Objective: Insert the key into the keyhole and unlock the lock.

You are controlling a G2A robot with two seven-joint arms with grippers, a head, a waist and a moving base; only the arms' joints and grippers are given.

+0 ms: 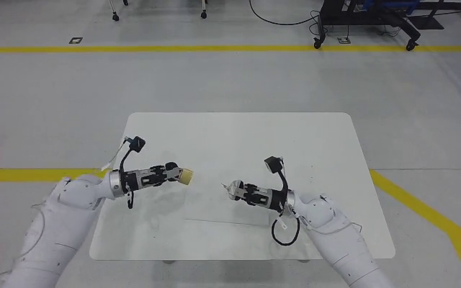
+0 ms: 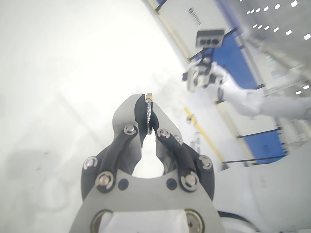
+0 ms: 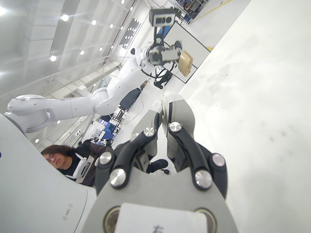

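Observation:
A brass padlock (image 1: pixel 186 176) hangs in the air over the left part of the white table (image 1: pixel 288 137). My left gripper (image 1: pixel 173 173) is shut on it. In the left wrist view the left gripper (image 2: pixel 145 100) pinches the silver shackle (image 2: pixel 148 115), and a brass corner of the lock (image 2: pixel 149 96) peeks past the tips. My right gripper (image 1: pixel 235 191) is shut on a small silver key (image 1: pixel 225 188) whose tip points toward the lock, a short gap away. Across the table in the right wrist view, the padlock (image 3: pixel 185 62) faces my right gripper (image 3: pixel 165 103); the key itself is barely visible between its fingers.
Both arms hover well above the table, near its middle. The table's far half and right side are bare white surface. Yellow floor lines (image 1: pixel 216 49) and wheeled carts (image 1: pixel 367 21) lie well beyond the table.

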